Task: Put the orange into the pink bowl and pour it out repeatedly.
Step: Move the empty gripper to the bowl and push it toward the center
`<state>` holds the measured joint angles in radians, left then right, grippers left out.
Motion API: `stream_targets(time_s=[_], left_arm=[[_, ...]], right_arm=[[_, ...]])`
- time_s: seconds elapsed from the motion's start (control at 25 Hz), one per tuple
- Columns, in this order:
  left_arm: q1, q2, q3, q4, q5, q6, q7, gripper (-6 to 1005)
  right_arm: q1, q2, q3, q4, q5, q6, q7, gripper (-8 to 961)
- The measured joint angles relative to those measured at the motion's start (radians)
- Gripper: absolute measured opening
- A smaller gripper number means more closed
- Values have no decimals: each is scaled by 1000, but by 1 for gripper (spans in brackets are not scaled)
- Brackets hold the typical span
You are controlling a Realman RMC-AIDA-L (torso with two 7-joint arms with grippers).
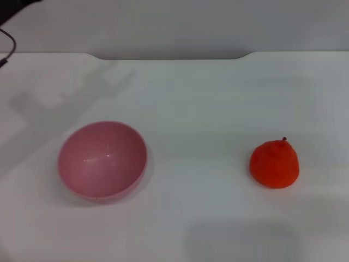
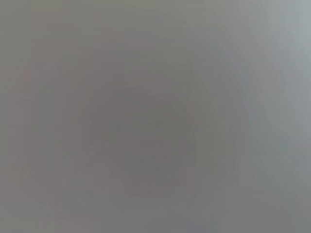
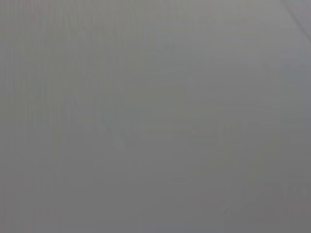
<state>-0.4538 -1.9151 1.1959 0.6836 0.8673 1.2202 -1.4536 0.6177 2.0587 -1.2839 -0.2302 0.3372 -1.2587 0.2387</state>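
The small lumpy red-orange orange (image 1: pixel 274 164) sits lower right of the frame, well apart from the empty glossy pink plastic bowl (image 1: pixel 102 159) at lower left. Neither gripper's jaws are showing anywhere, so I can't tell if they're open or closed; I'd guess the right arm is nearer the fruit.

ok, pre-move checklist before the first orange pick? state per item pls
1. Orange free on the table, nothing touching it: ok.
2. Pink bowl upright, opening up, empty: ok.
3. Bowl and orange well apart, bowl toward the robot's left, orange toward its right, bare table between: ok.
4. Left hand position and finger state: well above the table; finger state cannot tell, fingers not in any view.
5. Right hand position and finger state: cannot tell, not in any view.
6. Wrist views usable for aligning: not ok, both show only a featureless grey field.
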Motion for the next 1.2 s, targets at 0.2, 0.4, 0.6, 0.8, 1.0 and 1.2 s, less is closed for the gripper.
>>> stream_targets(time_s=[0.2,0.4,0.6,0.8,1.0,1.2], left_arm=[[-6,36,-90,33,97,164,-161,783],[-11,76,-131,83,235,215,-337,783],[-35,89,-192,142,442,279,-487,783],[-86,93,-225,200,681,350,-636,782],[-130,71,-225,299,913,377,-761,782],[-151,52,-225,426,1123,380,-881,781]], right_arm=[[6,4,-1,-1,0,-4,0,605],[-5,13,-2,-10,-1,-11,5,605],[-9,14,-1,-5,-1,-9,13,604],[-10,14,-2,-3,-1,-6,17,604],[-10,14,-2,-3,-1,-4,18,604],[-12,14,-2,-3,-1,-4,19,604]])
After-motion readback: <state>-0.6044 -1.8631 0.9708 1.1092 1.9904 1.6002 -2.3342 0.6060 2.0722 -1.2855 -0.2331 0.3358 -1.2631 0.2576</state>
